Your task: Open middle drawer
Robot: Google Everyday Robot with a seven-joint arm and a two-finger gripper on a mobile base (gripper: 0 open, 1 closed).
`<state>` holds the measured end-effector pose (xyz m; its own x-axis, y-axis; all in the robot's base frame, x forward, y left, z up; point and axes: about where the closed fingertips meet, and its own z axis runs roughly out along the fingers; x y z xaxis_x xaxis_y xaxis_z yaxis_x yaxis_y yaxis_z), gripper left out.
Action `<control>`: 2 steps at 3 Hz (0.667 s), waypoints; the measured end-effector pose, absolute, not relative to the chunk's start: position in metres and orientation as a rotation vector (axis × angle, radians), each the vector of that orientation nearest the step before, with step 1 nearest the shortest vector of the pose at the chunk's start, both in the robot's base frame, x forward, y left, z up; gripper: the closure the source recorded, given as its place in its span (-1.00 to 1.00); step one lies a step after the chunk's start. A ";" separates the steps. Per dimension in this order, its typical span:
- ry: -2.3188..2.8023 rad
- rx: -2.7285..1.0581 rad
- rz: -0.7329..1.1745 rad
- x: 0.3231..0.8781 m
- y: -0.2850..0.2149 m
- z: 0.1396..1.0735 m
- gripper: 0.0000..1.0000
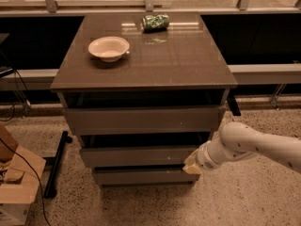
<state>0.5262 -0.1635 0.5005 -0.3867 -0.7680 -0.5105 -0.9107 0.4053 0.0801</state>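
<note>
Speckled stone floor point(244, 206) lies under a grey-brown cabinet point(188, 65) that fills the centre of the frame, with dark window panes and metal posts behind it at the top.

Of the three fronts, the middle drawer point(136, 157) sits a little below the centre of the frame. Its front is plain and flat, and a dark gap shows above its top edge. At the right end of this front, by the lower corner, is my pincer point(192, 166), pale tan in colour. Whether it is wide or narrow I cannot tell, and I also cannot tell if it really presses on the front. My white arm point(244, 142) comes to it from the right edge of the frame.

Above is the widest top drawer point(141, 120), and below is the narrowest bottom drawer point(141, 176).

On the cabinet top a cream bowl point(109, 47) stands in the left part. A green can point(155, 21) lies near the back edge, well apart from the bowl; its print is too small to read.

On the floor at lower left stands a cardboard box point(19, 187), and a black bar point(57, 161) lies between it and the cabinet.
</note>
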 end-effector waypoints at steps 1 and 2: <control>2.373 -1.427 0.487 0.467 -0.161 0.534 0.26; 2.418 -1.445 0.493 0.432 -0.164 0.533 -0.24</control>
